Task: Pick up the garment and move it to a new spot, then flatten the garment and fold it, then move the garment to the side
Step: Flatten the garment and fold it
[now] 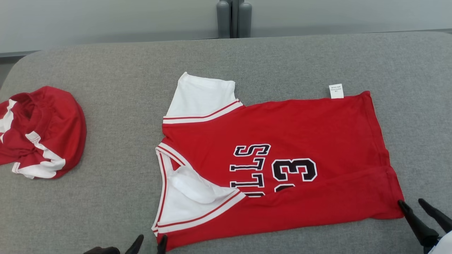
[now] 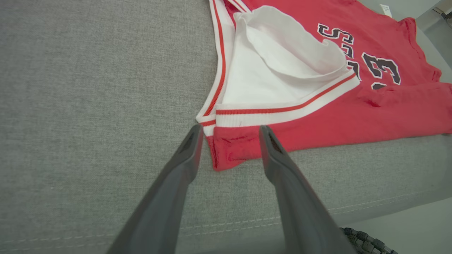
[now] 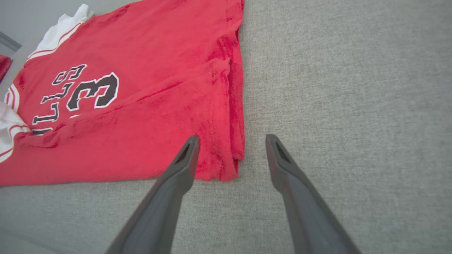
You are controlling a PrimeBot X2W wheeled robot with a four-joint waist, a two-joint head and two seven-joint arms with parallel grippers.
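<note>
Head view, red jersey (image 1: 300, 130) spread flat, near edge folded

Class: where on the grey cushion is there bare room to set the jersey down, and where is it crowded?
Free: the gap between the crumpled pile and the jersey, and the far strip of cushion behind the jersey. Crowded: the near edge, where the left end effector and right end effector flank the jersey's corners.

Long dark grey tapered fingers (image 2: 282, 176), pale forearm (image 1: 446, 244)
</note>
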